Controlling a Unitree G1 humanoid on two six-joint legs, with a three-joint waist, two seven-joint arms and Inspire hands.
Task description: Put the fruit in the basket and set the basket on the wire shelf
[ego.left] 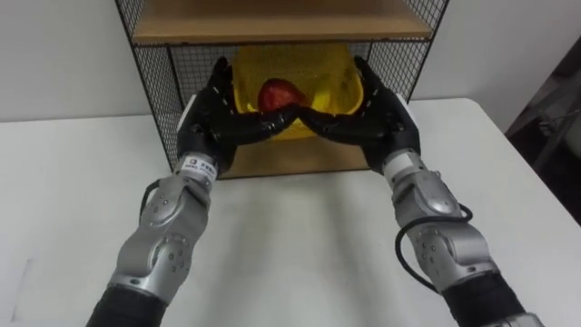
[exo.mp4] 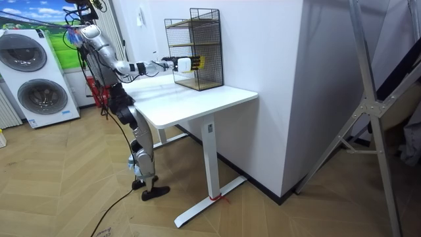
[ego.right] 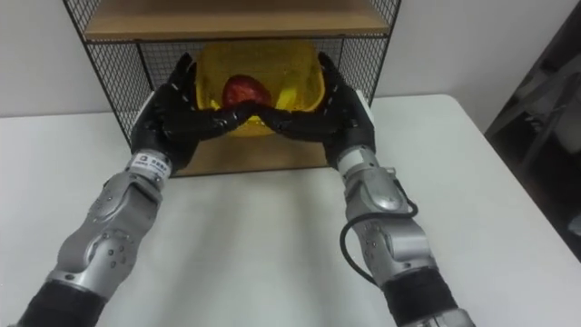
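The robot stands upright at the near end of a white table [ego.left: 290, 236], on the room view's left, with both arms stretched straight out towards the wire shelf [ego.left: 154, 73] at the table's far side against the wall. Between its hands it holds the yellow basket [ego.left: 338, 65], which sits inside the shelf's lower compartment, under the upper wooden board [ego.left: 272, 23] and above the lower board [ego.left: 272, 159]. I can't tell whether the basket's bottom already rests on that lower board, because the hands cover its near underside. The left hand [ego.left: 211, 118] clasps the basket's left side and the right hand [ego.left: 377, 118] its right side. On each, the dark thumb reaches across the basket's near wall until the two thumb tips almost meet in the middle, while the fingers lie along the side wall. A red fruit [ego.left: 280, 94] lies in the basket, a little left of centre, with something yellow just to its right that I can't make out against the yellow wall. Two washing machines [exo.mp4: 33, 72] stand behind the robot at the room view's far left, and a grey metal frame [exo.mp4: 368, 99] leans at the right.
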